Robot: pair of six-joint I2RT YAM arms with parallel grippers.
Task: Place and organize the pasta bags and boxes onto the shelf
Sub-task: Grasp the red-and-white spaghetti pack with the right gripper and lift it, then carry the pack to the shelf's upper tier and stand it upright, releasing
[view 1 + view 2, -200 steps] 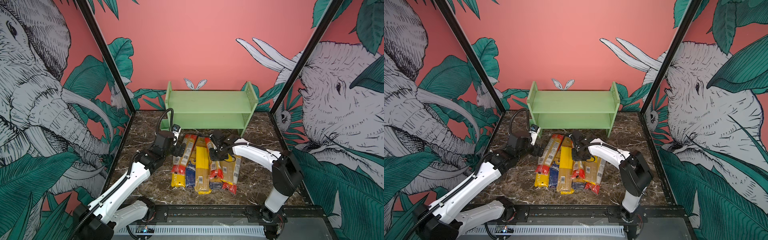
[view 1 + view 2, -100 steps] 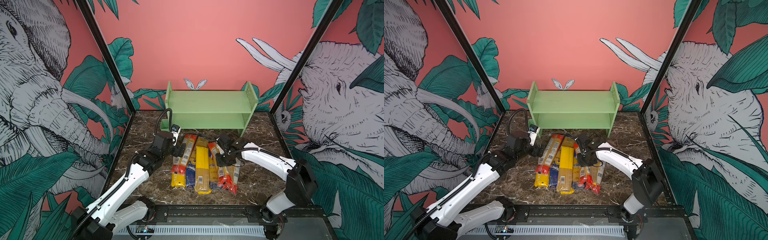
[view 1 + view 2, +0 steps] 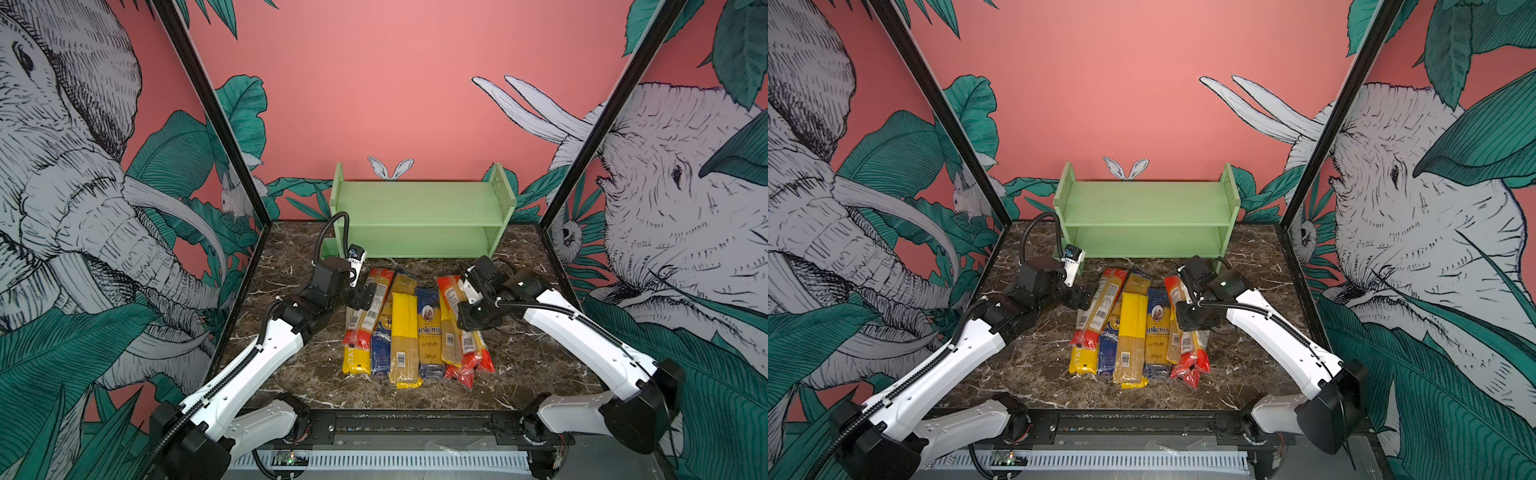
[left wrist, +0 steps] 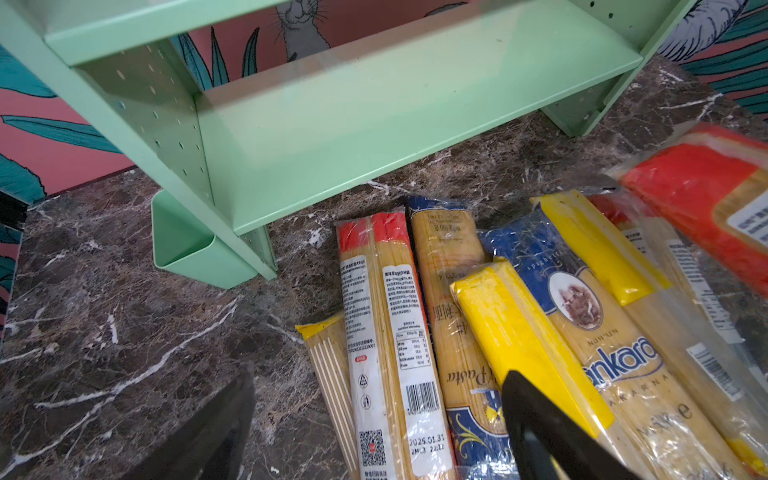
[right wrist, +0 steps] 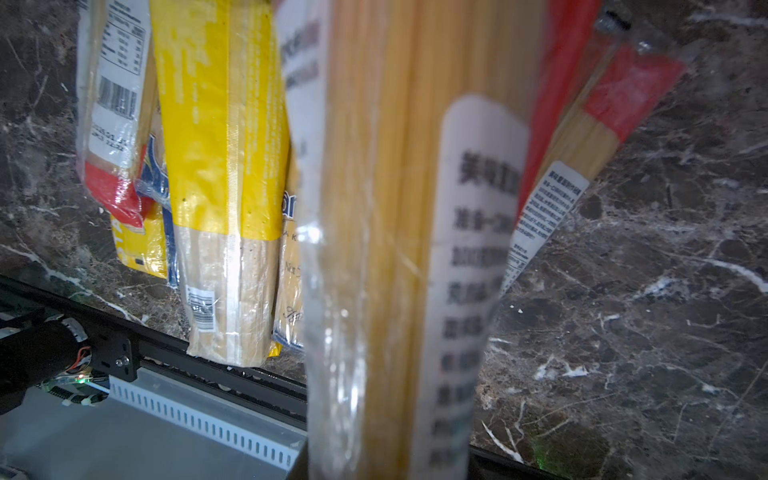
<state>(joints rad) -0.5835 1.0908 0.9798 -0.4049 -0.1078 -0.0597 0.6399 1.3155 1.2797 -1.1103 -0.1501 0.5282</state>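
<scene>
Top views: shelf (image 3: pixel 419 199) at back wall, pasta packets (image 3: pixel 405 332) piled on marble (image 3: pixel 519 374) just in front. L gripper (image 3: pixel 366 296) sits at pile's left edge; R gripper (image 3: pixel 464 316) at its right. L wrist: your jaws spread wide, gripping nothing. R wrist: jaws clamped on red-ended packet (image 5: pixel 395 208), over pile.

I read "ankara" over "AKARNA" on the blue-topped packet (image 4: pixel 615 361), "Pasta" on its blue-printed neighbour (image 4: pixel 461 374), and "2025.01.31" on the white label (image 4: pixel 415 374) of the red-ended packet (image 4: pixel 392 232). The yellow-ended packet (image 3: pixel 356 361) shows "TAT". The held packet (image 5: pixel 415 208) carries blurred Chinese print I cannot read from here.
</scene>
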